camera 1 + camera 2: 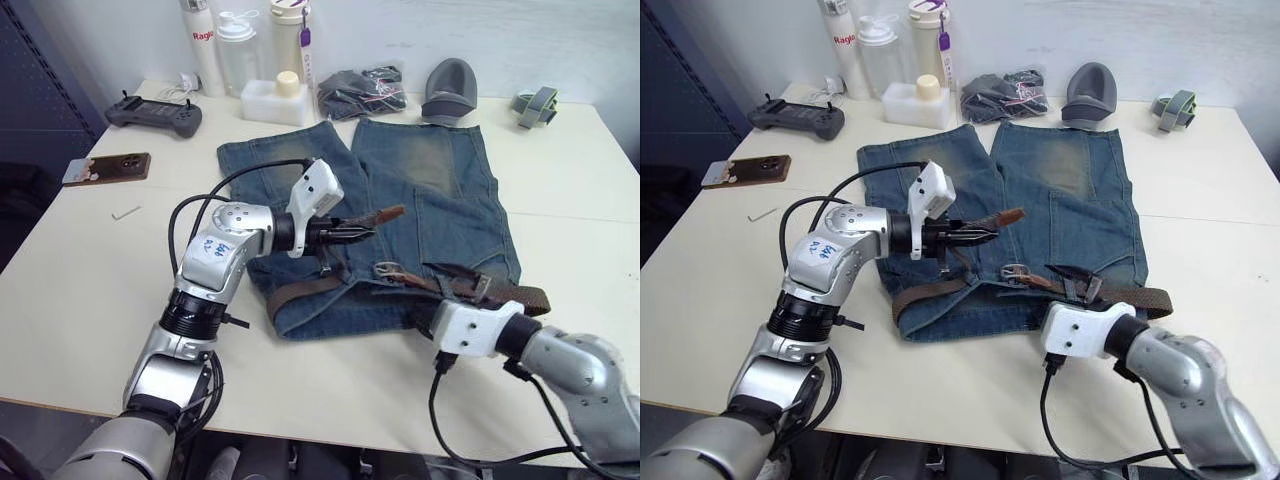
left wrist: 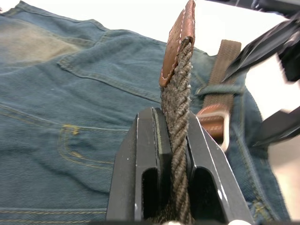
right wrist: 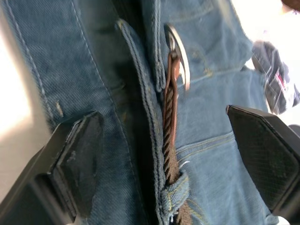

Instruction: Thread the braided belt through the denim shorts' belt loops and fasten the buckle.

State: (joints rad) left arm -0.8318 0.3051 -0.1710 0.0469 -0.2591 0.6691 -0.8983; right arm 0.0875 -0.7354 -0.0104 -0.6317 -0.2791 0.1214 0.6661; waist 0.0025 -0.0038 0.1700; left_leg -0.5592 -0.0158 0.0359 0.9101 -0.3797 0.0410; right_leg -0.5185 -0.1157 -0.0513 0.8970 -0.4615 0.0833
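The denim shorts (image 1: 430,190) lie flat on the white table (image 1: 90,270), waistband towards me. The braided belt (image 1: 300,290) runs along the waistband through a belt loop (image 3: 173,187). My left gripper (image 1: 345,233) is shut on the belt just behind its tan leather tip (image 2: 180,37), holding that end lifted above the shorts. The buckle (image 1: 388,270) rests on the denim near the middle of the waistband. My right gripper (image 3: 173,140) stands open over the waistband, its fingers (image 3: 79,154) on either side of the belt below the buckle (image 3: 180,51).
Bottles (image 1: 240,45), a white container (image 1: 275,100), a dark cloth bundle (image 1: 360,90), a grey holder (image 1: 450,90) and a small strap roll (image 1: 535,105) line the back edge. A controller (image 1: 155,115), a phone (image 1: 107,168) and a small key (image 1: 126,212) lie left.
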